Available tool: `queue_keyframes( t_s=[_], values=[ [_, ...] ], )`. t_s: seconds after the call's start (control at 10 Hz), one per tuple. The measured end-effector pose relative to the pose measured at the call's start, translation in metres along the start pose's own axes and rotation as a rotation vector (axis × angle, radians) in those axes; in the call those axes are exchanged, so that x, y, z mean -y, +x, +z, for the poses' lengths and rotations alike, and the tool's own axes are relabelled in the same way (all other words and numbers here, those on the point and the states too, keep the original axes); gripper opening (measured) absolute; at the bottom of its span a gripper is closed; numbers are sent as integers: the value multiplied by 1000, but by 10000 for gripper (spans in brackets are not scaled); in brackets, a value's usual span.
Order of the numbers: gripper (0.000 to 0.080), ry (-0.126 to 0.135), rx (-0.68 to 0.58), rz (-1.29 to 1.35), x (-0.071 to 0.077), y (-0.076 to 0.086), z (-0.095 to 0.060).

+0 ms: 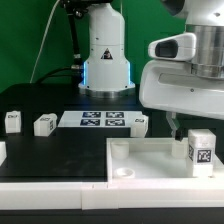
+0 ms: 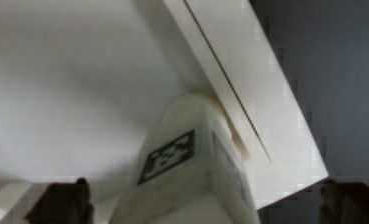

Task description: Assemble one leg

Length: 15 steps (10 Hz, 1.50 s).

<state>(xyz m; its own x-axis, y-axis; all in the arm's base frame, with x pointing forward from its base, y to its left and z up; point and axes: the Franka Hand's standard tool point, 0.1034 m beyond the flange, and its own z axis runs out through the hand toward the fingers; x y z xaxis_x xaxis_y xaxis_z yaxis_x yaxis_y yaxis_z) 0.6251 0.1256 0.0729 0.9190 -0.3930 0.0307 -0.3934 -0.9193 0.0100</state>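
Note:
A leg (image 1: 200, 150), a small white block with a black-and-white tag, stands upright in the near corner of the large white tray-like part (image 1: 150, 162) on the exterior view's right. My gripper (image 1: 188, 130) hangs just above it. In the wrist view the leg (image 2: 181, 160) stands between my two dark fingertips (image 2: 65, 200), with a gap showing on each side. It is close against the tray's raised rim (image 2: 234, 60). My gripper (image 2: 207, 205) is open around the leg and is not gripping it.
Three more legs lie on the black table behind the tray: two on the exterior view's left (image 1: 13, 121) (image 1: 44, 124) and one near the middle (image 1: 138, 122). The marker board (image 1: 103, 120) lies between them. The robot base (image 1: 105, 55) stands at the back.

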Motion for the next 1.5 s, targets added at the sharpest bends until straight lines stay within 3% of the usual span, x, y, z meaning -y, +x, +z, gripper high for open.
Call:
queue_keyframes(
  t_s=[0.4, 0.7, 0.9, 1.0, 1.1, 1.5],
  values=[
    [649, -11, -4, -372, -4, 3, 0],
    [649, -11, -4, -376, -5, 3, 0],
    [387, -11, -4, -375, -5, 3, 0],
    [387, -10, -3, -337, -5, 3, 0],
    [291, -10, -3, -339, -5, 3, 0],
    [291, -15, -4, -22, -8, 4, 0]
  ],
)
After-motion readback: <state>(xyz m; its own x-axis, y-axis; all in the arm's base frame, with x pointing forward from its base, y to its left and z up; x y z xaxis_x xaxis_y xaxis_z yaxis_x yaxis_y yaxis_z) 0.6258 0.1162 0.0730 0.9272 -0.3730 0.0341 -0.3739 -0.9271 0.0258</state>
